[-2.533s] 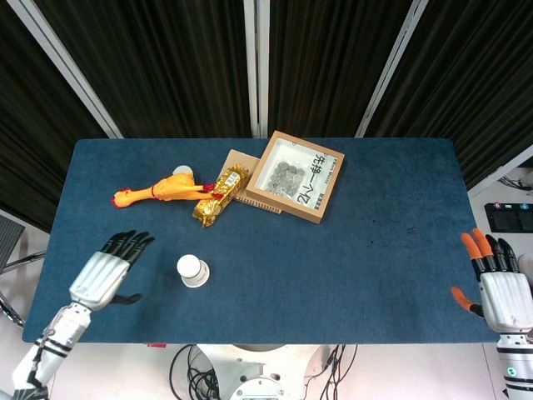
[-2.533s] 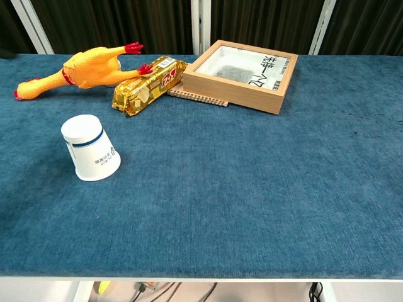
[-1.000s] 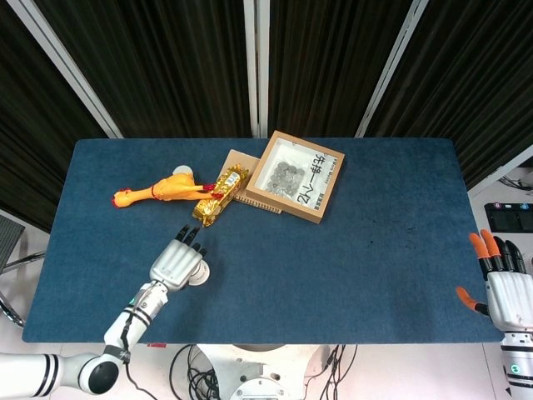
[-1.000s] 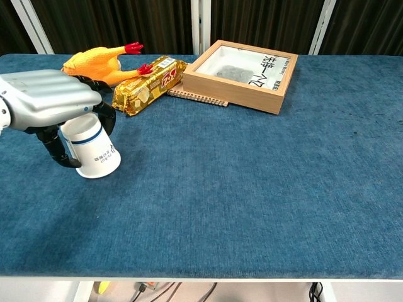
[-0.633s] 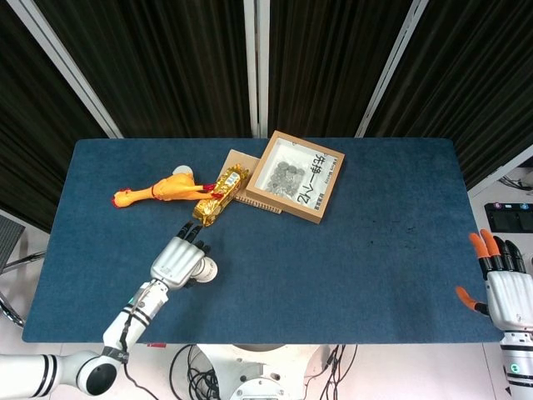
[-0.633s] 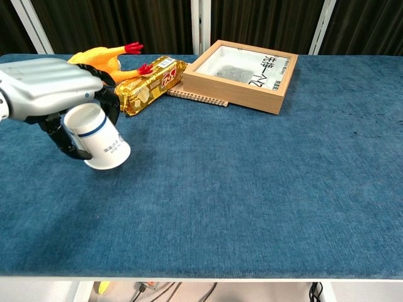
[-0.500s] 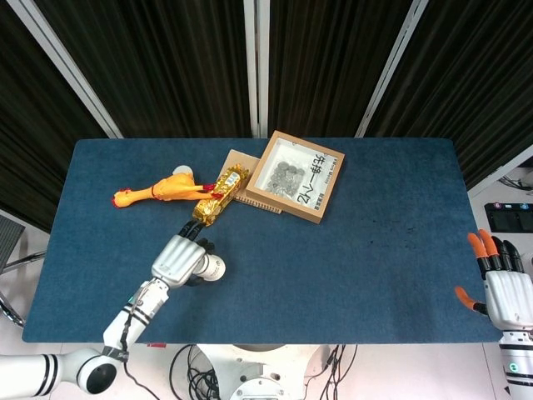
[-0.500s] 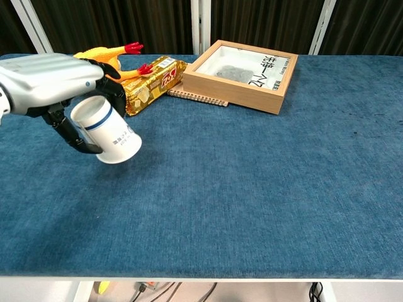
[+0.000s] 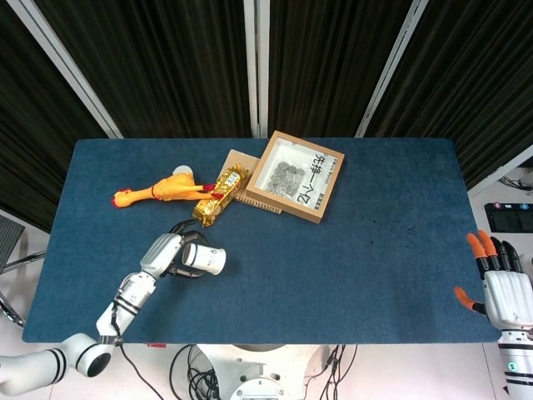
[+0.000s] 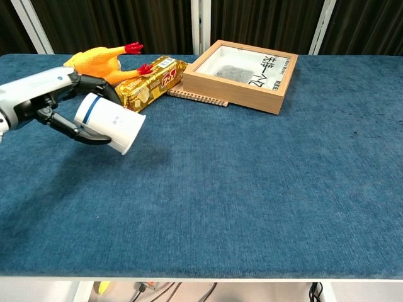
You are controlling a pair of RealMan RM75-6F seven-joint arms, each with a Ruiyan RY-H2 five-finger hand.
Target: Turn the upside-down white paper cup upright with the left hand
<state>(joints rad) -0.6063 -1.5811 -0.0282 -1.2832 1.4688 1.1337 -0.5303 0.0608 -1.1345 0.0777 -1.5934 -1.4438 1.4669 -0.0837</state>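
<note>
Left hand (image 9: 163, 252) holds white paper cup with blue band (image 10: 108, 123) on its side above blue worktop (image 10: 252, 189) | right hand (image 9: 500, 287) fingers apart, holding nothing, at worktop's right edge

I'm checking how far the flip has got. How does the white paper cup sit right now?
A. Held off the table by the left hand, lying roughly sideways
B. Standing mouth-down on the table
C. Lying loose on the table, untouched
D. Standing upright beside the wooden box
A: the left hand grips the white paper cup clear of the table, the cup on its side with its mouth pointing away from the hand.
</note>
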